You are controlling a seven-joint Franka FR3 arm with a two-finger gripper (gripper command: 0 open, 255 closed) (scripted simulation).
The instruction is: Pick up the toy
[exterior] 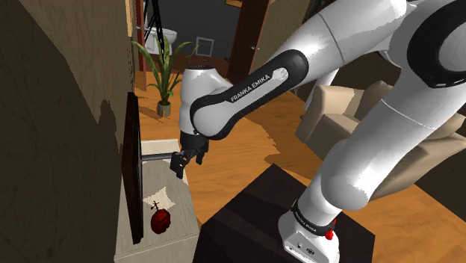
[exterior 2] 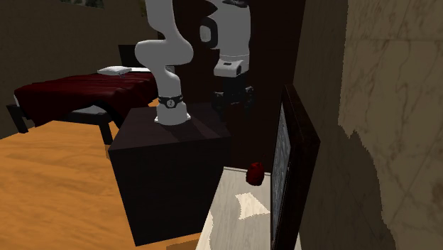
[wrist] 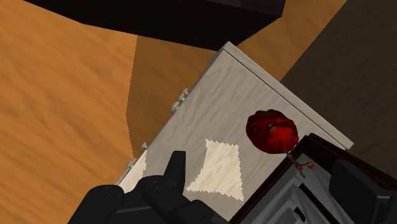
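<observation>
Pale tabletop (exterior: 183, 224) at the shoulder view's lower left carries the red toy (exterior: 160, 221), just beside a dark upright frame (exterior: 134, 172). The claw (exterior: 181, 160) hangs above, apart from the toy; whether it is open or closed I cannot tell.

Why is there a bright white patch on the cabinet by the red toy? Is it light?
Wrist view: the patch looks like light falling on the pale cabinet top, beside the red toy, not an object. Second exterior view: dim overall, the toy in shade by the dark frame.
</observation>
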